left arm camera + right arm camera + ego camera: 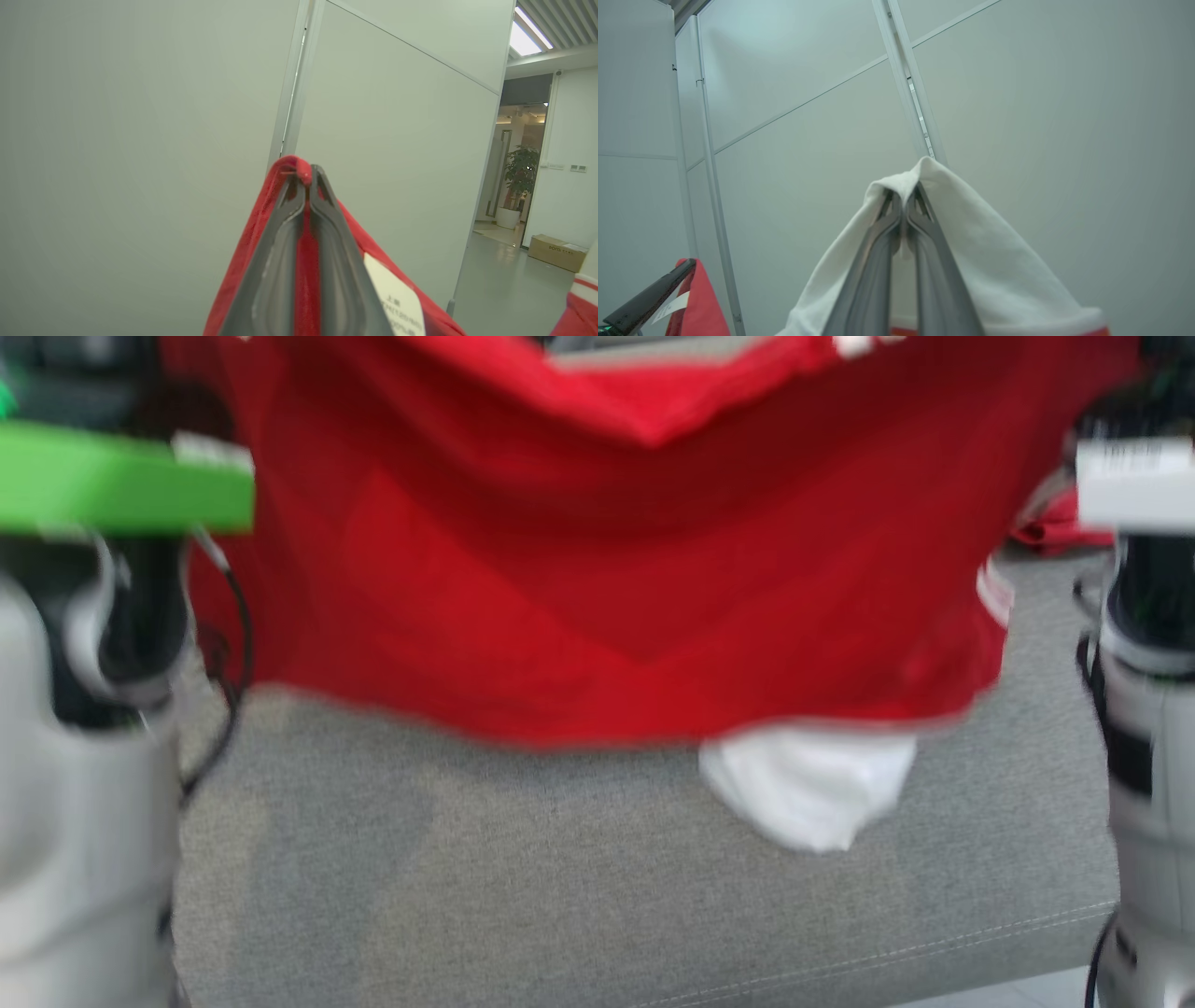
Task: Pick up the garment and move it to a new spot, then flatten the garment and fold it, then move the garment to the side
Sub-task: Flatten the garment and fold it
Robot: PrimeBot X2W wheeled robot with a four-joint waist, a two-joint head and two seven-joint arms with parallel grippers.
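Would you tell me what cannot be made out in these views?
- Head view: the garment is blurred and cut off by the top edge.
- Head view: the grey surface behind it is partly hidden.
- Left wrist view: the label by the left pincer is cut off, its print unreadable.
- Right wrist view: white cloth drapes the right pincer, hiding its pads.

The head camera looks forward and down from close behind the garment [597, 569], which spans most of its blurred frame above a grey cloth-covered table. Each wrist camera sits just behind its own hand and tilts upward. The left hand [306, 179] points at a pale wall [140, 140] with a doorway [523, 177] at right, and the right hand [904, 198] points at the same panelled wall. All three views share the garment. The right wrist view also catches the left hand at its lower left.
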